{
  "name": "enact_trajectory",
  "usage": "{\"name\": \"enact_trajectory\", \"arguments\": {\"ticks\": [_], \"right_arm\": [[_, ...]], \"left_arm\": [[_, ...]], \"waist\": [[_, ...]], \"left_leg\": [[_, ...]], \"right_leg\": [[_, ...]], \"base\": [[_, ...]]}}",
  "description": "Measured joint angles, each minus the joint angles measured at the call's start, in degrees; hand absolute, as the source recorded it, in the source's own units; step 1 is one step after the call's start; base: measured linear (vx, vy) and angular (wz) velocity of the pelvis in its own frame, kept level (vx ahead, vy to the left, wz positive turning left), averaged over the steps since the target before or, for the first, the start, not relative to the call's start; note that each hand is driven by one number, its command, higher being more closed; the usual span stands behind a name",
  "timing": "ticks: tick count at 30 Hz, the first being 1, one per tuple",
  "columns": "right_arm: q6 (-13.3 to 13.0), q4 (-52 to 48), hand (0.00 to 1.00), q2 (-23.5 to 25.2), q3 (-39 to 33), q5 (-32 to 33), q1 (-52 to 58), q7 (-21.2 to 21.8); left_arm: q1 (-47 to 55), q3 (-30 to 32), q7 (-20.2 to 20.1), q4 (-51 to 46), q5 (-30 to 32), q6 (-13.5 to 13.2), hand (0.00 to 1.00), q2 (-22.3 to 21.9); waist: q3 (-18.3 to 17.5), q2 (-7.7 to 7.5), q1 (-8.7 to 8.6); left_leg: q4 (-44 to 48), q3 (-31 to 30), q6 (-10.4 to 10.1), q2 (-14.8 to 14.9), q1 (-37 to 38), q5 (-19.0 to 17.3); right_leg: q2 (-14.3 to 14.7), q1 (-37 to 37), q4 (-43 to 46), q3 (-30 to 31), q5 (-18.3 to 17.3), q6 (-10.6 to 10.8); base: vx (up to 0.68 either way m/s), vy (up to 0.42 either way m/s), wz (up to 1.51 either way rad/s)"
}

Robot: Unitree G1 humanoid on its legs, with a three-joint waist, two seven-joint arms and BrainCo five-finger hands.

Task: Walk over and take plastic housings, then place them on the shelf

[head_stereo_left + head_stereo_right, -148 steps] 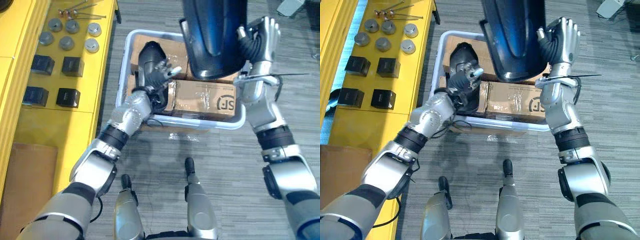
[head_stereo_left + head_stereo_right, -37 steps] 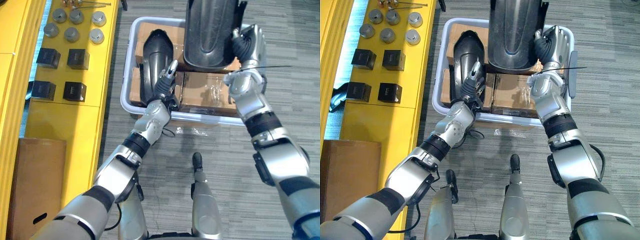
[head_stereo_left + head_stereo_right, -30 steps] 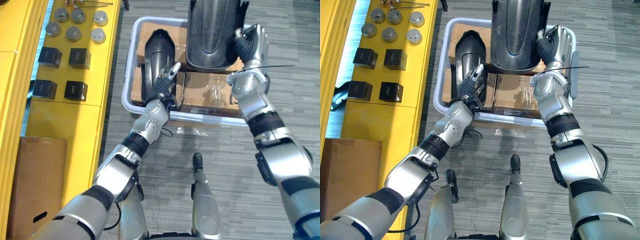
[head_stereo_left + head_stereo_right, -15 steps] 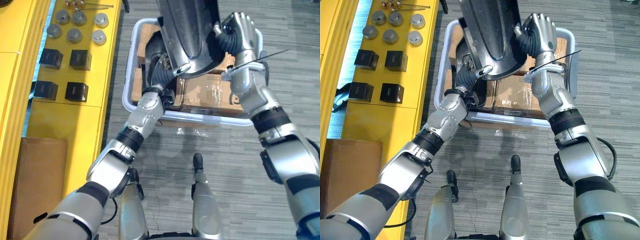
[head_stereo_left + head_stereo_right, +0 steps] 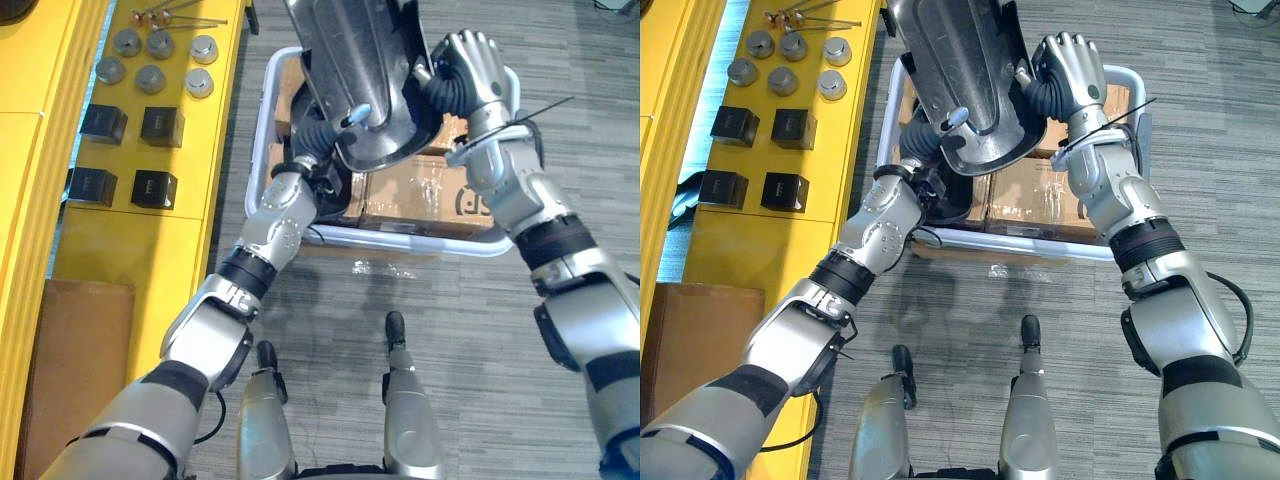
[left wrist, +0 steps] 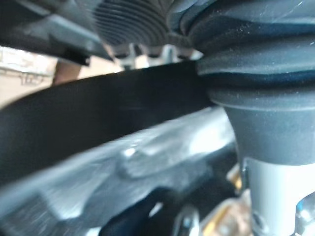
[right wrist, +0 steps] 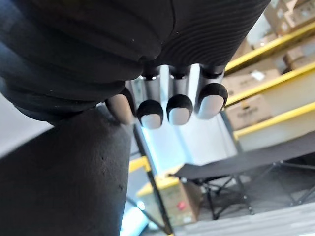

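Note:
A large dark plastic housing (image 5: 350, 60) hangs tilted above the pale bin (image 5: 420, 243), held between both hands. My left hand (image 5: 355, 115) reaches up from below it; its thumb tip lies on the glossy face and its fingers are hidden underneath. At the housing's right edge my right hand (image 5: 470, 70) grips with curled fingers (image 7: 179, 108), the dark housing (image 7: 64, 187) showing beside them. A second black housing (image 5: 950, 195) lies in the bin's left part, mostly hidden. In the left wrist view the housing's black edge (image 6: 88, 113) crosses close by.
Taped cardboard boxes (image 5: 430, 195) fill the bin. To the left runs a yellow shelf (image 5: 130, 240) with black blocks (image 5: 150, 188) and several grey round parts (image 5: 150, 78). A brown cardboard box (image 5: 60, 370) sits at its near end. Grey floor lies to the right.
The big housing has swung left and tilted over the bin. My left hand left the second housing and came up under the big one; my right hand sank a little.

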Motion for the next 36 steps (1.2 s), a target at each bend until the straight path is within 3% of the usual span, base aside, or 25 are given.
{"name": "enact_trajectory", "arguments": {"ticks": [3, 12, 15, 18, 24, 25, 31, 33, 34, 36], "right_arm": [[-0.5, -3.2, 1.0, 0.0, -0.2, -0.8, 1.5, -1.6], [-3.9, -12.7, 1.0, 1.5, -3.2, -2.4, 8.2, -6.6], [-4.2, -15.4, 1.0, 2.8, -5.3, -2.3, 11.0, -7.6], [-4.4, -20.2, 1.0, 3.5, -6.9, -2.0, 13.6, -9.1], [-4.4, -28.6, 1.0, 8.8, -9.0, -1.7, 23.5, -11.2], [-4.4, -29.9, 0.0, 9.9, -9.0, -1.7, 25.4, -11.2], [-6.3, -34.3, 0.0, 12.7, -6.2, -1.6, 34.2, -10.6], [-6.4, -35.4, 0.0, 12.8, -5.9, -1.1, 36.9, -9.9], [-6.0, -35.9, 0.0, 12.9, -5.4, 0.3, 39.1, -9.7], [-5.3, -36.2, 0.0, 13.0, -5.2, 1.0, 40.6, -9.7]], "left_arm": [[0.0, -0.1, 3.6, 0.0, 0.5, 1.8, 1.0, 0.5], [0.2, -1.8, 7.3, 0.0, 4.0, 1.8, 1.0, 1.7], [0.5, -2.5, 7.0, -0.5, 5.1, 0.0, 1.0, 1.6], [3.4, -2.4, 6.8, -4.8, 4.8, -4.0, 1.0, 1.6], [11.7, -1.6, 6.8, -11.6, 1.2, -9.1, 1.0, 0.2], [13.2, -1.2, 7.1, -12.4, -0.6, -10.6, 1.0, -0.5], [25.0, 0.4, 11.4, -20.2, -1.1, -12.7, 1.0, -3.0], [27.9, 0.5, 13.0, -21.3, 0.9, -12.7, 1.0, -3.9], [30.1, 0.8, 15.6, -22.8, 4.2, -12.7, 1.0, -4.9], [31.4, 1.1, 17.8, -24.2, 7.5, -12.3, 1.0, -5.3]], "waist": [[0.0, -0.06, -0.02], [1.0, -2.11, -1.01], [1.0, -2.28, -1.06], [1.0, -2.38, -1.2], [-0.4, -4.17, -1.6], [-0.8, -4.57, -1.55], [-6.4, -5.37, -0.67], [-8.3, -5.25, -0.4], [-10.5, -5.13, -0.03], [-11.1, -5.04, 0.4]], "left_leg": [[-0.2, 0.1, 0.0, 0.0, 0.2, 0.0], [-1.5, 0.7, -0.1, 0.1, 2.2, 0.0], [-2.2, 0.8, -0.1, 0.1, 4.0, 0.0], [-3.0, 1.1, -0.1, 0.1, 5.5, 0.0], [-5.5, 1.6, -0.3, 0.0, 9.9, 0.1], [-5.9, 1.7, -0.3, 0.0, 10.9, 0.1], [-8.9, 3.2, -0.4, 0.0, 15.3, 0.2], [-9.8, 3.4, -0.4, 0.0, 16.7, 0.2], [-10.3, 3.4, -0.5, 0.0, 17.0, 0.2], [-10.7, 3.5, -0.5, 0.0, 17.9, 0.3]], "right_leg": [[0.0, 0.1, -0.2, 0.0, 0.0, 0.0], [0.1, 1.6, -0.9, 0.2, 0.0, -0.1], [0.1, 3.3, -1.4, 0.0, -0.1, -0.2], [0.1, 4.6, -1.9, 0.0, -0.2, -0.3], [0.2, 7.7, -1.7, -0.2, -1.6, -0.2], [0.2, 8.4, -1.7, -0.3, -1.8, -0.2], [0.1, 10.9, -2.1, 0.1, -2.7, 0.0], [0.1, 11.9, -2.1, 0.0, -3.2, 0.0], [0.1, 12.0, -2.2, -0.1, -3.5, 0.0], [0.1, 12.8, -2.3, -0.1, -3.6, 0.0]], "base": [[0.0, 0.0, 0.0], [0.03, 0.017, -0.01], [0.0, 0.0, 0.0], [0.01, 0.012, -0.02], [0.03, 0.009, 0.0], [0.04, 0.008, 0.02], [0.06, 0.021, -0.06], [0.07, 0.027, 0.02], [0.05, 0.023, 0.0], [0.02, 0.011, 0.0]]}}
